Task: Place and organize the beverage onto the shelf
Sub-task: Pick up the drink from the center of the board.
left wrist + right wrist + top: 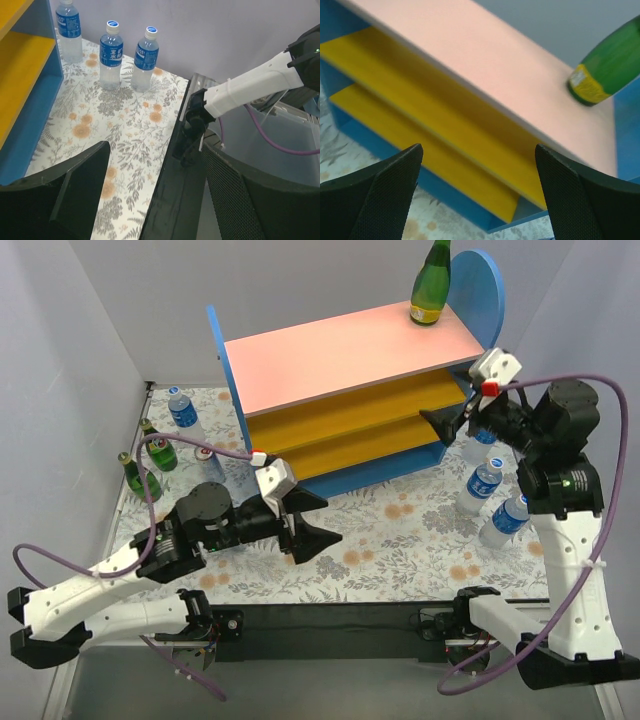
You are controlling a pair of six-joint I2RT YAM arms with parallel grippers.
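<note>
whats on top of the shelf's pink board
One green glass bottle stands upright near the right end of the pink top board; the rest is bare. The board hides the backs of the orange tiers.

The green bottle (602, 70) runs off the right wrist view's edge, only base and label showing. The left wrist view's top edge cuts the cap off the leftmost plastic bottle (69, 32). Overhead, the can (203, 454) is too small to read
</note>
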